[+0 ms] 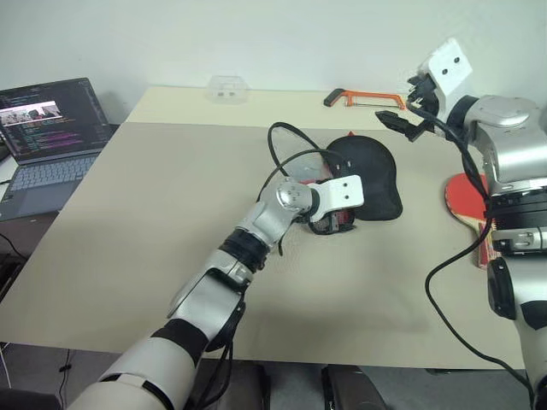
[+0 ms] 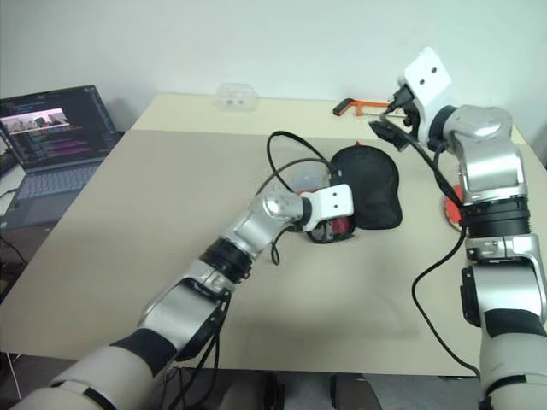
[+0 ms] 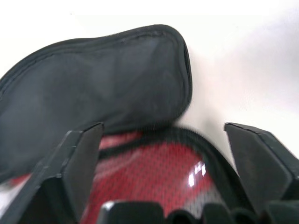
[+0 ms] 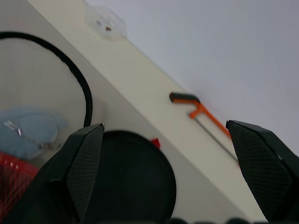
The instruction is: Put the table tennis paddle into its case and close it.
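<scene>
— Left wrist view: left fingers spread wide over the case, gripping nothing.
— Right fingers?
— Open too, raised. Paddle lies on the bench, right of the case.

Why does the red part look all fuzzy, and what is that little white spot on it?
In the left wrist view the case sits very near the camera, so its red mesh blurs; the white spot looks like light glinting. In the right wrist view, the near case is soft too.
</scene>
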Motion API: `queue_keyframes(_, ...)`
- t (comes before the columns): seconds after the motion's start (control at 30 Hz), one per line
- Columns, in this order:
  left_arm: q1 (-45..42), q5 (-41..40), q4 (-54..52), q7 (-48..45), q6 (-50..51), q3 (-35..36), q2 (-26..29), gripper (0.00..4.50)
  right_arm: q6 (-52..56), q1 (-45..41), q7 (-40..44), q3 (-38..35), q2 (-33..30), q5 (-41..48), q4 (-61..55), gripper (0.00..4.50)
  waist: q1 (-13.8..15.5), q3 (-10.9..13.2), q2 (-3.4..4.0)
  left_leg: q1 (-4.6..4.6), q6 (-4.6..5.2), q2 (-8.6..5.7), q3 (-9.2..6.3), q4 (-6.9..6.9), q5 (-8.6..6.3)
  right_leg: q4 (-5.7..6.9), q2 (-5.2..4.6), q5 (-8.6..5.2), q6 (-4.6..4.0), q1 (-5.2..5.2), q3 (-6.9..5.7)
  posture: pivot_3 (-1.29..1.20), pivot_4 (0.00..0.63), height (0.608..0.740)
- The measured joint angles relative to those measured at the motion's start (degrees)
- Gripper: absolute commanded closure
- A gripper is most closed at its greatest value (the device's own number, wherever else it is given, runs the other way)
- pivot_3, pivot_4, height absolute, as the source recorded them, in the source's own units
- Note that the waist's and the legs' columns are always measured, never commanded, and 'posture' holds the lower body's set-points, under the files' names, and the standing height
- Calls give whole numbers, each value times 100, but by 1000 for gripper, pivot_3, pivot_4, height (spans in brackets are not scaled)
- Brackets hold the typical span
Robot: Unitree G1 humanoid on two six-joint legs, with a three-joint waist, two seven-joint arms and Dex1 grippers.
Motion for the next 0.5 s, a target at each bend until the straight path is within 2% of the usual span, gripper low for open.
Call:
queue_keyframes(0.17,202,-810,-1531,-821,605,417,624,40,1708,262,-693,-780,-262,243,-176,0,2,0,0,-3,0,4,-1,-1,0,-1,-3,0,-1,0,-1,0,150,740)
queue_keyframes(0.27,454,-1506,-2535,-1451,867,756,1202,40,2691,874,-1004,-1122,-462,326,-646,0,1,-1,1,-1,-1,4,-3,-5,1,-2,-1,-2,-2,1,0,0,150,740)
queue_keyframes(0.37,877,-2192,-3129,-2016,1041,1076,1813,40,3664,1607,-1146,-1365,-696,384,-1249,0,-19,-2,3,2,-2,4,-5,-6,1,1,1,-3,-2,0,5,0,150,740)
queue_keyframes(0.5,1205,-2944,-3168,-2472,1340,1702,2622,40,4408,2402,-1294,-1754,-1033,419,-1754,0,-39,-1,3,3,0,1,-9,1,0,7,2,-3,-1,2,4,0,150,740)
